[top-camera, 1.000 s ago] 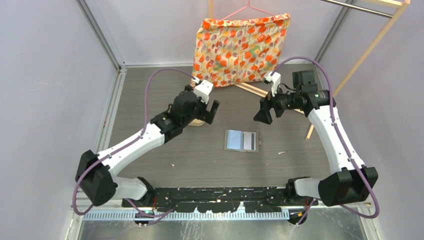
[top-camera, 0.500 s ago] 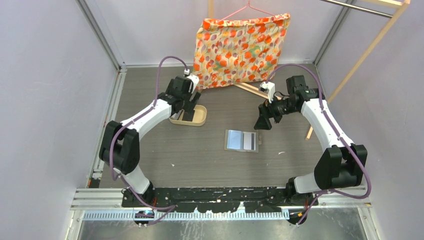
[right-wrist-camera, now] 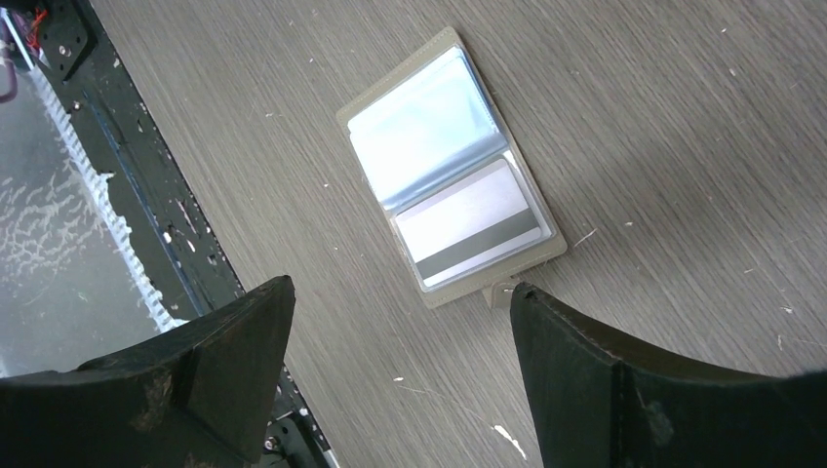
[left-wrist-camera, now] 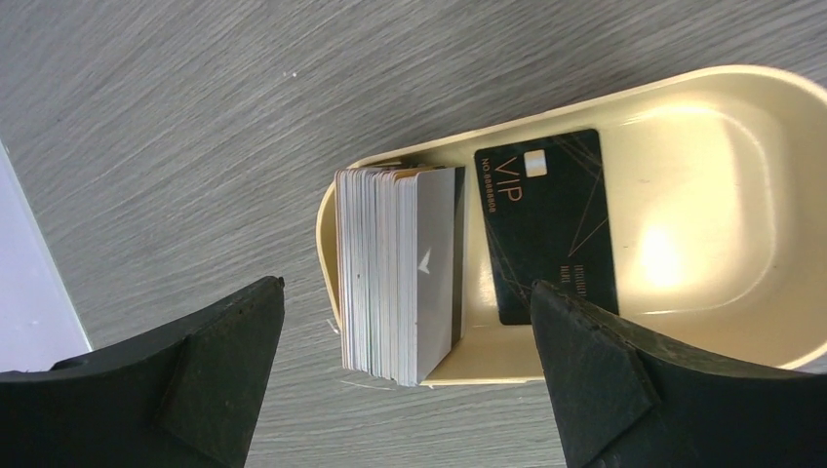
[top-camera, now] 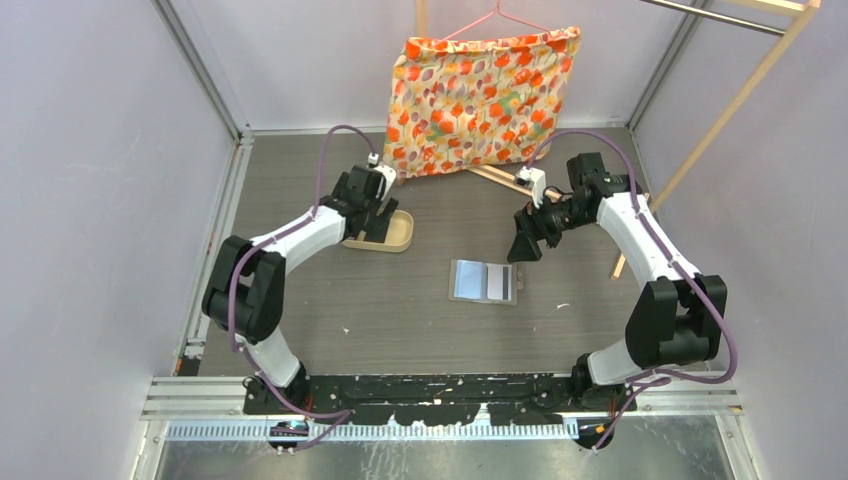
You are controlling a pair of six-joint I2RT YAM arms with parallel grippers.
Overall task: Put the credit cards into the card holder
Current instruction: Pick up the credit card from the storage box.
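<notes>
In the tan tray (left-wrist-camera: 683,83) most credit cards (left-wrist-camera: 390,244) sit unloaded under my left pincer (left-wrist-camera: 406,285), spread wide, empty. The card holder (right-wrist-camera: 449,166) lies open on the counter (top-camera: 380,300), one pale card (right-wrist-camera: 468,219) pocketed; my right pincer (right-wrist-camera: 402,285) hangs open above it, empty.

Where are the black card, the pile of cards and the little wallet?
black card (left-wrist-camera: 546,229): left wrist view, middle of its face.
pile of cards (left-wrist-camera: 427,265): left wrist view, front grey card.
card holder (right-wrist-camera: 421,136): right wrist view, upper clear pocket.
</notes>
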